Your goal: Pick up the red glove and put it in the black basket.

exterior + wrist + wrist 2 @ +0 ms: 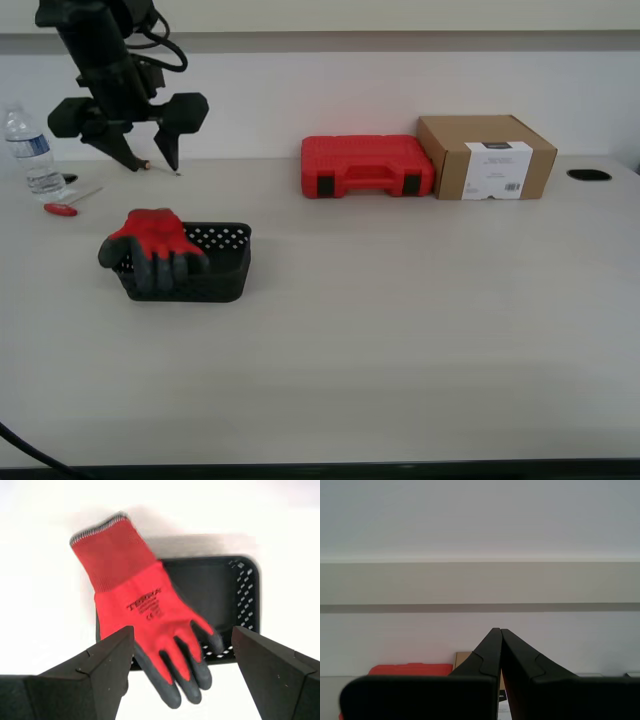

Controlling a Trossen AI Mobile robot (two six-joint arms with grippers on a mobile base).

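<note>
Knit fabric, red, formed the back and cuff of the red glove (150, 240), with dark coated fingertips; it lay draped over one end of the black basket (215, 270), a low rectangular plastic tray with perforated walls, on our pale worktop (400, 330). In the first wrist view the glove's (135, 610) long axis ran diagonally, cuff beyond the basket (235, 600) rim, fingers hanging over its near wall. Our first gripper (150, 163) hung above, jaws wide apart, holding nothing. Only the second wrist view showed our second gripper (500, 630), jaws seemingly pressed together, empty.
</note>
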